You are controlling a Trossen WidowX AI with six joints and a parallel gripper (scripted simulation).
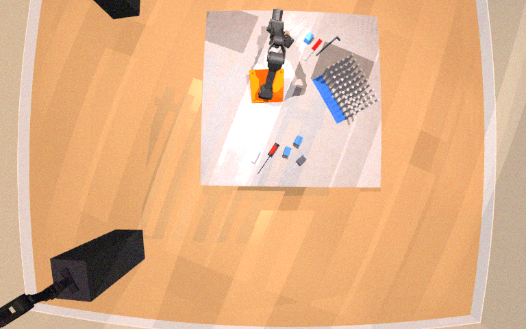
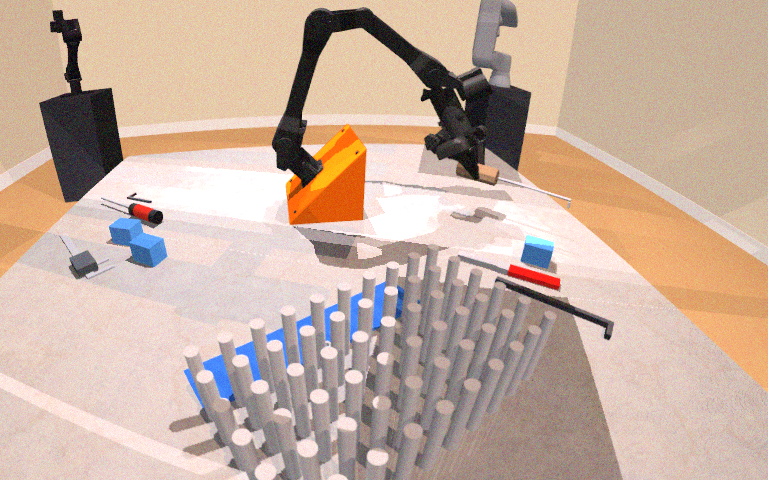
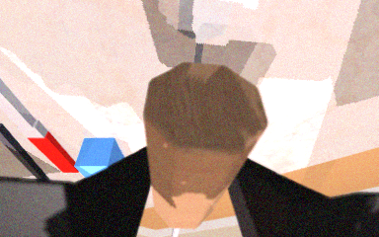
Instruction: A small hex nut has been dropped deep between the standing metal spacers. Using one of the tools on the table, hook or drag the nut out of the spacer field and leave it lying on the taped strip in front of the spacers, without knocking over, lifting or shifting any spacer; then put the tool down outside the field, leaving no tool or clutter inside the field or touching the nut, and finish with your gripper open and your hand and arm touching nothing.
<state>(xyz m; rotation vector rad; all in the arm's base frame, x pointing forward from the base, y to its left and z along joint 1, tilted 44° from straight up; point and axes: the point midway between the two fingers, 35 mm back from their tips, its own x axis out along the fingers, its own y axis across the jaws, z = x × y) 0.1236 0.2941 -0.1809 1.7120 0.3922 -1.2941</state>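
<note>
My gripper (image 2: 463,153) (image 1: 285,38) (image 3: 189,156) is shut on the brown wooden handle (image 2: 480,172) (image 3: 202,123) of a hook tool. It holds the tool above the far side of the table. The tool's thin metal rod (image 2: 532,188) sticks out to the right and ends in a small hook. The standing grey spacers (image 1: 351,87) (image 2: 368,362) fill a field at the table's right side. The blue taped strip (image 1: 329,99) (image 2: 222,389) lies along the field's left edge. The nut is hidden among the spacers.
A black L-shaped hook (image 1: 327,45) (image 2: 557,305), a red-handled tool (image 1: 316,44) (image 2: 533,276) (image 3: 51,153) and a blue cube (image 1: 308,37) (image 2: 536,251) (image 3: 96,155) lie behind the field. A red screwdriver (image 1: 272,150) (image 2: 144,213), two blue cubes (image 1: 297,141) (image 2: 148,249) and a grey tool (image 1: 300,160) (image 2: 83,262) lie apart. The orange base wedge (image 1: 255,83) (image 2: 334,192) stands mid-table.
</note>
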